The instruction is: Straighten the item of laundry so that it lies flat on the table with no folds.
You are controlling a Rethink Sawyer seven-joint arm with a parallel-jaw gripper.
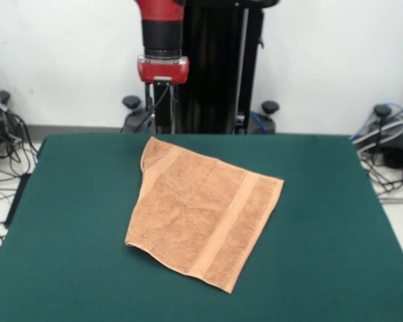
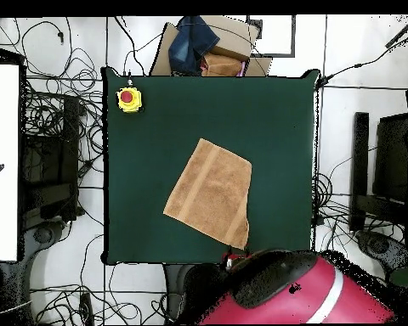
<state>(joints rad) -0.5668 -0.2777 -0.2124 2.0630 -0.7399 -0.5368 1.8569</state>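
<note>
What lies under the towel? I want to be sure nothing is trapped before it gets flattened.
Only the green table shows around the towel. The towel's far corner is folded over onto itself, so cloth lies beneath cloth there. Whatever else it covers cannot be seen.

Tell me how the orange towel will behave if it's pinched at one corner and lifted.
The towel looks like soft terry, so it would probably droop limply. A long edge already curls over, so it may crumple further. It seems light, and could drag on the felt-like table.
</note>
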